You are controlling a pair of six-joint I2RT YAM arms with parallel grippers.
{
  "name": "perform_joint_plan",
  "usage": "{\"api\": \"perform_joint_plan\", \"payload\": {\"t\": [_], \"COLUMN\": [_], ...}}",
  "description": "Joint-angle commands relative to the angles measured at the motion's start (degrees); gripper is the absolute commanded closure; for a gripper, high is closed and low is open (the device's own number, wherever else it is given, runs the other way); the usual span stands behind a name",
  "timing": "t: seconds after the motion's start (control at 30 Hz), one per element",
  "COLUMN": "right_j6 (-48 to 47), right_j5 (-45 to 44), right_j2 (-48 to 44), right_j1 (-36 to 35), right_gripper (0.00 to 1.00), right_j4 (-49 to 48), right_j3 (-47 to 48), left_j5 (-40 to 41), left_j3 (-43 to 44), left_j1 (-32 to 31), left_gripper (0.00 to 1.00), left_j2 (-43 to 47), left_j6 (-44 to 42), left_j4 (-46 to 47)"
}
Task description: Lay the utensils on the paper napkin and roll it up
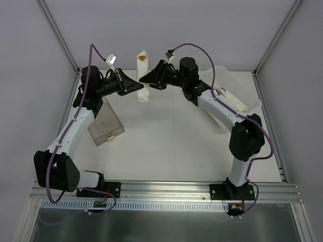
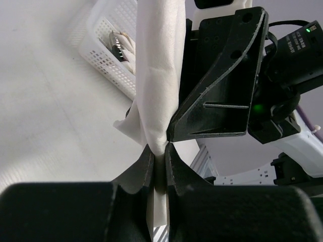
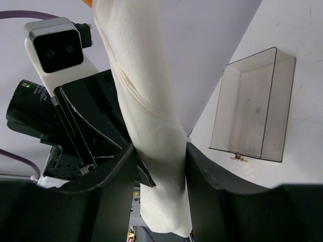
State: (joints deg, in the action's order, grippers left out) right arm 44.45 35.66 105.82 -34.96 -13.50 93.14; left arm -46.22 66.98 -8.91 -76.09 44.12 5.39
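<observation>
The paper napkin [image 1: 143, 75] is rolled into a white tube and held upright in the air at the back of the table. An orange utensil tip [image 1: 143, 58] pokes from its top end; the rest of the utensils are hidden inside. My left gripper [image 1: 134, 86] is shut on the roll's lower end, seen pinched between its jaws in the left wrist view [image 2: 159, 149]. My right gripper [image 1: 145, 78] is closing around the roll's middle [image 3: 151, 116], its jaws on both sides [image 3: 159, 154]. The two grippers face each other, nearly touching.
A smoky clear box [image 1: 106, 123] stands on the table at the left, also in the right wrist view [image 3: 252, 108]. A translucent white tray [image 1: 237, 88] with small items sits at the back right; it shows as a basket in the left wrist view [image 2: 108, 48].
</observation>
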Motion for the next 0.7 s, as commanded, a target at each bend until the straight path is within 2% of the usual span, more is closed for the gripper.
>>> {"api": "perform_joint_plan", "payload": {"t": [0.0, 0.33, 0.4, 0.43, 0.5, 0.53, 0.6, 0.67], "right_j6": [5.2, 4.9, 3.6, 2.8, 0.0, -3.6, -7.7, -15.2], "right_j5": [1.3, 2.1, 2.7, 3.3, 5.4, 6.3, 9.6, 11.7], "right_j2": [-0.1, -1.8, -2.3, -2.6, -3.8, -4.3, -6.1, -7.6], "right_j1": [0.5, 0.8, 1.3, 2.0, 2.8, 4.2, 5.8, 9.2], "right_gripper": [0.57, 1.0, 1.0, 1.0, 1.0, 1.0, 1.0, 1.0], "right_j4": [-10.0, -12.7, -12.5, -12.1, -9.0, -7.4, -1.8, 3.3], "right_j3": [-1.2, -4.0, -4.5, -4.7, -4.5, -4.4, -4.5, -5.0], "left_j5": [-5.4, -5.3, -5.1, -5.2, -5.5, -5.7, -5.8, -5.9], "left_j3": [-1.1, -1.6, -0.7, 0.5, 1.9, 3.7, 5.8, 8.2], "left_j1": [-0.1, 0.2, 0.5, 0.7, 1.1, 1.7, 2.2, 3.1], "left_gripper": [1.0, 0.99, 0.89, 0.75, 0.58, 0.45, 0.32, 0.15], "left_j2": [0.1, -0.5, -0.6, -0.9, -1.2, -1.6, -1.9, -2.3], "left_j6": [5.1, 6.3, 4.0, 2.9, -1.1, -2.8, -9.0, -13.2], "left_j4": [8.8, 10.0, 8.1, 6.9, 2.5, 0.7, -5.8, -10.2]}}
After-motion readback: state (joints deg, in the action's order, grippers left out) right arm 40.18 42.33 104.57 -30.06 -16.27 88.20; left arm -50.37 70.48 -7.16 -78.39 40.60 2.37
